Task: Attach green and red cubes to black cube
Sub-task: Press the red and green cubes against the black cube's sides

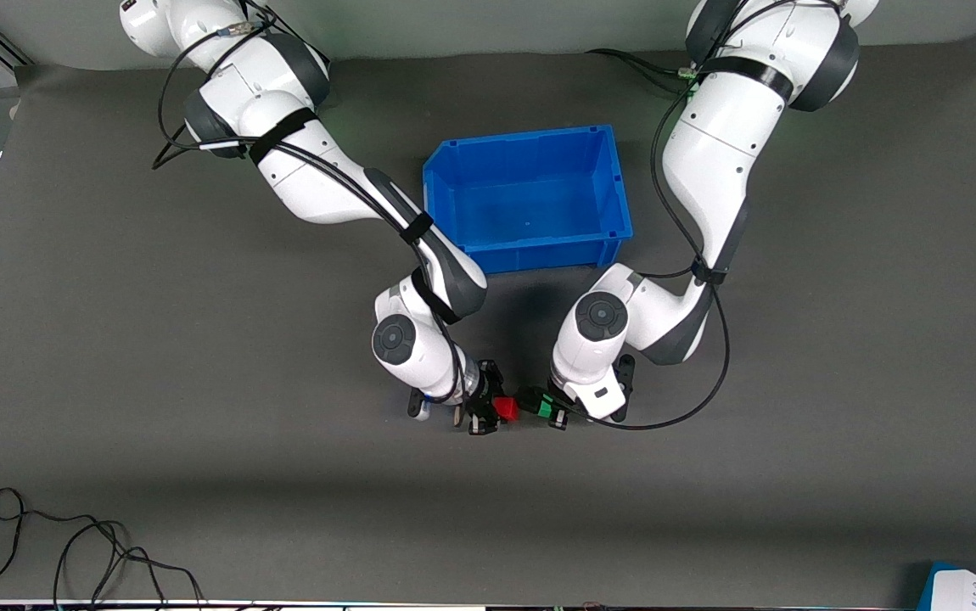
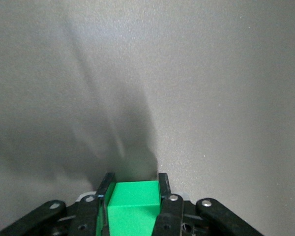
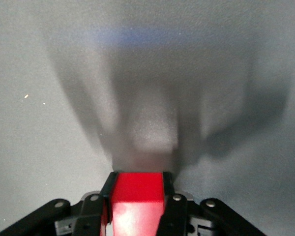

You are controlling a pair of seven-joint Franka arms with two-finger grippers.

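While over the mat | left gripper (image 1: pixel 549 410) fingers clamp green cube (image 2: pixel 132 206) | right gripper (image 1: pixel 488 413) fingers clamp red cube (image 3: pixel 136 204), black cube between them

The blue bin (image 1: pixel 527 197) stands on the grey mat (image 1: pixel 199 475) between the two arms, blocking a straight pass there. Nearer the camera, the right gripper (image 1: pixel 488 411) with its red cube (image 1: pixel 505 409) and the left gripper (image 1: pixel 546 408) with its green cube (image 1: pixel 544 408) nearly meet, with the black cube between them. A black cable (image 1: pixel 72 552) loops at the mat's near edge. Elsewhere the mat lies open.
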